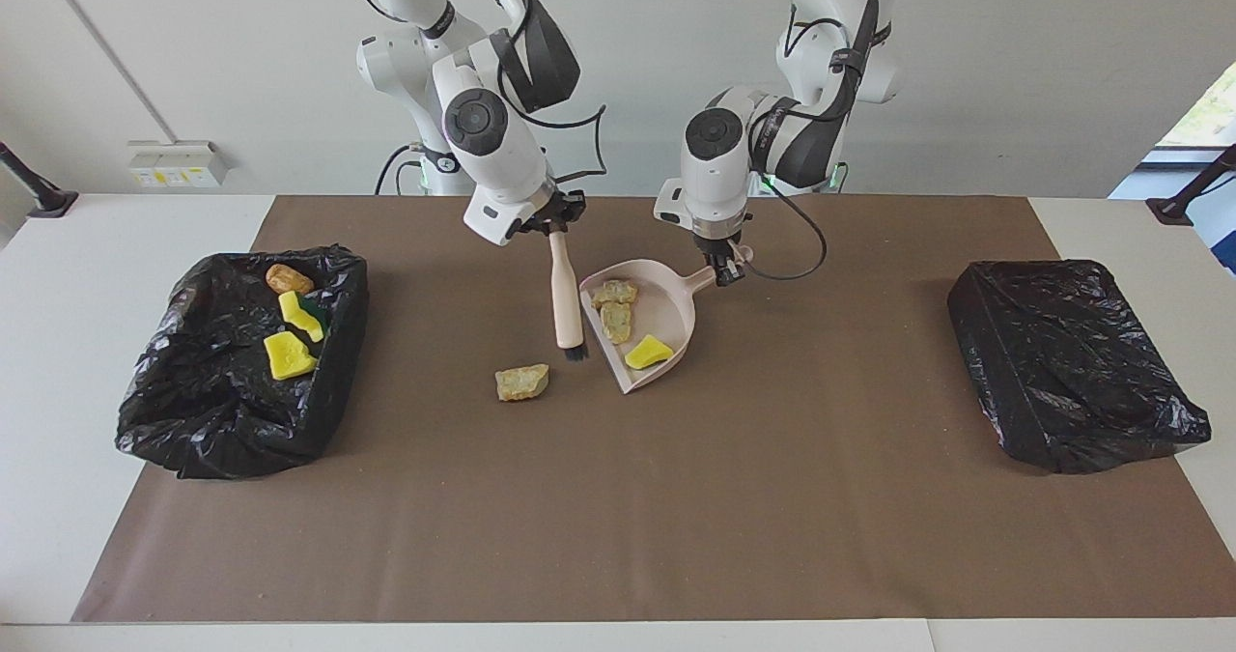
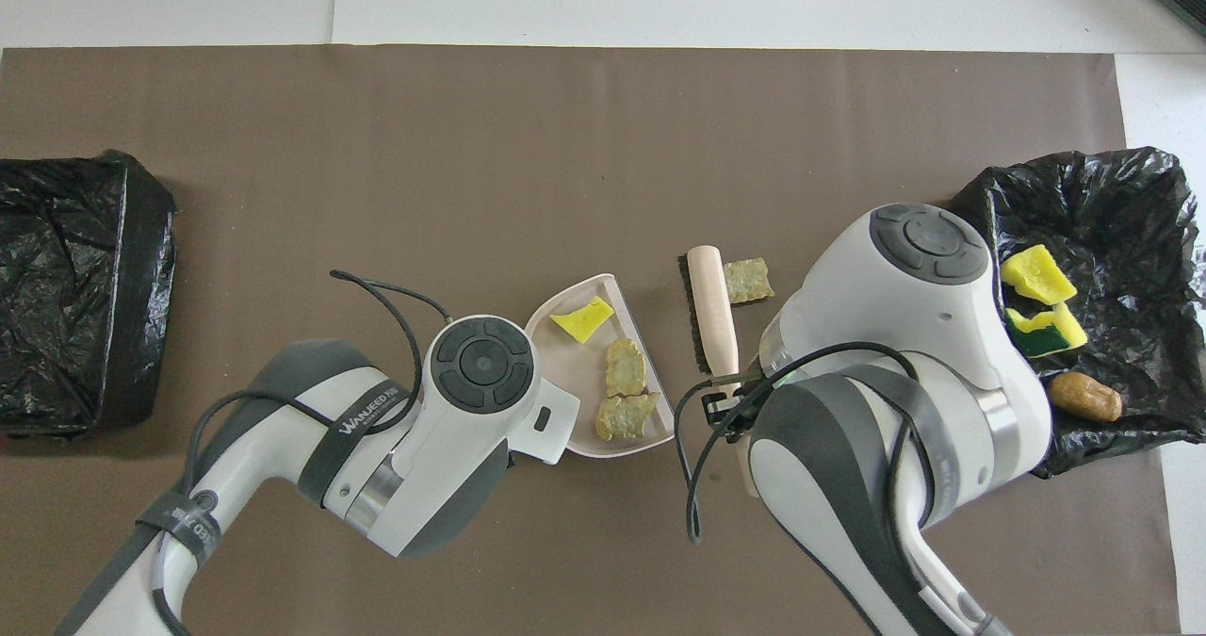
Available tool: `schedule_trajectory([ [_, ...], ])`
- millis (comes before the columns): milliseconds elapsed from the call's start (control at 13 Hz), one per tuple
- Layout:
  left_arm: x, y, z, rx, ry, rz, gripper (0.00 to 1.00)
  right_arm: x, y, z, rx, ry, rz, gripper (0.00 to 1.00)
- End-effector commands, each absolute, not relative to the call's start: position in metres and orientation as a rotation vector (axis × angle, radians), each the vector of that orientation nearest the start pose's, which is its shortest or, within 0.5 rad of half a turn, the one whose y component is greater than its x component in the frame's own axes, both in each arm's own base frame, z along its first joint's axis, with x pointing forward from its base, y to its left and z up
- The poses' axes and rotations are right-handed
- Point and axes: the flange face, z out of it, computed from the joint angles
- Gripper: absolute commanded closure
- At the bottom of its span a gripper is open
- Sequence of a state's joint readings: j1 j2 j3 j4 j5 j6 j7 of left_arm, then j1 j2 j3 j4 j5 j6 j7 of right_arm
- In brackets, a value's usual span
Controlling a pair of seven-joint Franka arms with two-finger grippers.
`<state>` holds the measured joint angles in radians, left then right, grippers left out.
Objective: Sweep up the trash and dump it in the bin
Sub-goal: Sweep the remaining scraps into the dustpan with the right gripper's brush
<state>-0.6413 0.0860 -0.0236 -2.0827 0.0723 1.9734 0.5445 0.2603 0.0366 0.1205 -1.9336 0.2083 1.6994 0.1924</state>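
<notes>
My right gripper [image 1: 558, 222] is shut on the handle of a tan hand brush [image 1: 566, 290] [image 2: 713, 320]. It holds the brush over the mat between the pink dustpan [image 1: 676, 309] [image 2: 575, 353] and a loose tan foam chunk [image 1: 522, 382] [image 2: 749, 280]. I cannot tell whether the bristles touch the mat. My left gripper [image 1: 724, 268] is shut on the dustpan's handle. The pan holds two tan chunks [image 1: 615, 322] and a yellow sponge bit [image 1: 649, 352]. The black-lined bin [image 1: 193, 285] [image 2: 980, 240] at the right arm's end holds yellow sponge bits [image 1: 288, 355] and an orange-brown lump [image 1: 289, 278].
A second black-bagged bin [image 1: 1072, 362] [image 2: 75, 287] stands at the left arm's end of the brown mat [image 1: 676, 517]. A cable loops from the left arm's wrist [image 1: 801, 246] beside the dustpan handle.
</notes>
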Motion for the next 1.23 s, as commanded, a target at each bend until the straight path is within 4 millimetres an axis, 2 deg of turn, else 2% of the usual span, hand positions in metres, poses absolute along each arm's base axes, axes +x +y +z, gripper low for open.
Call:
schedule_trajectory([
  [0,0.421,-0.322,0.373,-2.459,1.793,0.26,1.0,0.529,0.195,0.427,-3.077,-0.185,0.334,1.0],
  [77,0.421,-0.322,0.373,-2.459,1.793,0.26,1.0,0.545,0.175,0.412,-3.133,-0.257,0.293,1.0],
  [231,0.421,-0.322,0.373,-2.459,1.793,0.26,1.0,0.564,0.123,0.389,-3.246,-0.582,0.325,1.0],
  [308,0.421,-0.321,0.373,-2.46,1.791,0.26,1.0,0.565,0.109,0.388,-3.256,-0.693,0.346,1.0],
  [385,0.421,-0.321,0.373,-2.46,1.791,0.26,1.0,0.563,0.104,0.384,-3.244,-0.699,0.367,1.0],
  [462,0.421,-0.321,0.373,-2.46,1.79,0.264,1.0,0.557,0.113,0.375,-3.231,-0.724,0.4,1.0],
  [539,0.422,-0.32,0.373,-2.461,1.789,0.265,1.0,0.546,0.131,0.367,-3.195,-0.749,0.441,1.0],
  [694,0.423,-0.319,0.373,-2.463,1.787,0.265,1.0,0.527,0.158,0.355,-3.066,-0.671,0.518,1.0],
  [925,0.422,-0.319,0.372,-2.463,1.787,0.265,1.0,0.494,0.211,0.337,-2.962,-0.723,0.596,1.0],
  [1156,0.422,-0.318,0.372,-2.463,1.787,0.267,1.0,0.469,0.257,0.344,-2.829,-0.645,0.633,1.0],
])
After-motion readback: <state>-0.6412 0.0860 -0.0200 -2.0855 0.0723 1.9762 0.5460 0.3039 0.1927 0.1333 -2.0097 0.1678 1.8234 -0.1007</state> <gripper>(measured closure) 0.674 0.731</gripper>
